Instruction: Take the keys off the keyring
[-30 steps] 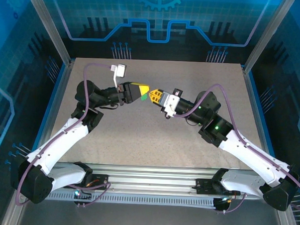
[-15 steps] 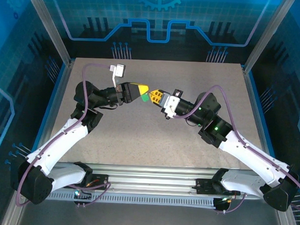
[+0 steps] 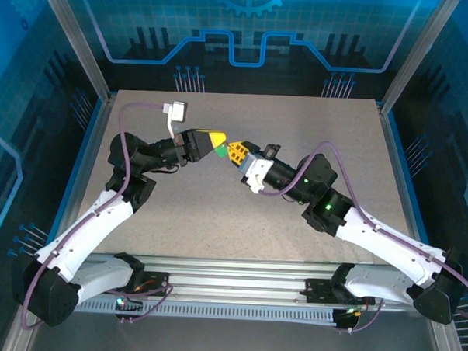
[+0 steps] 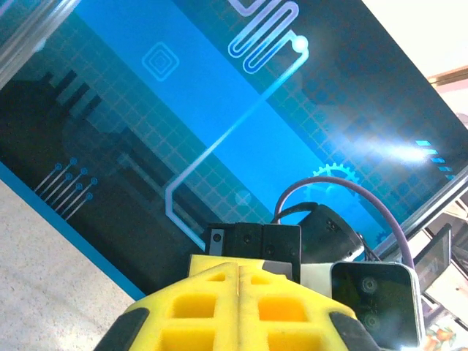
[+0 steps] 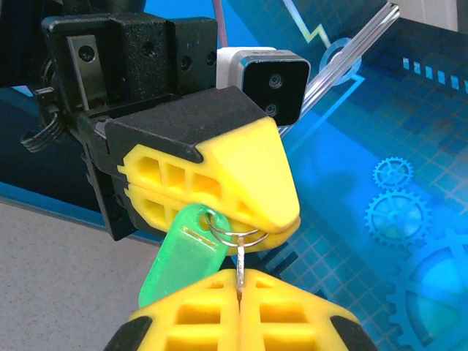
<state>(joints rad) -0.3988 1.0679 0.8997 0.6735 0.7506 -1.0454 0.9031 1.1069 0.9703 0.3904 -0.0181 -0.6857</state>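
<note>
Keyring (image 5: 234, 235): thin wire loop held in mid-air, with the counter (image 3: 217, 214) well below it.
Left hand (image 5: 281, 219): fingers closed tight, pinching the top of the keyring.
Keys (image 5: 179, 256): the green head hangs from the keyring and a grey stub points down from it.
Right hand (image 5: 239, 284): fingers closed on that stub, directly under the keyring.
Risk: a straight pull would likely bend the keyring or slip the stub free, and the keys could then drop.

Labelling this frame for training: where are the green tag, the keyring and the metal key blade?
green tag (image 5: 178, 257), right wrist view, centre of its flat face.
keyring (image 5: 228, 235), right wrist view, lower arc of the wire.
metal key blade (image 5: 238, 269), right wrist view, exposed upper part.
</note>
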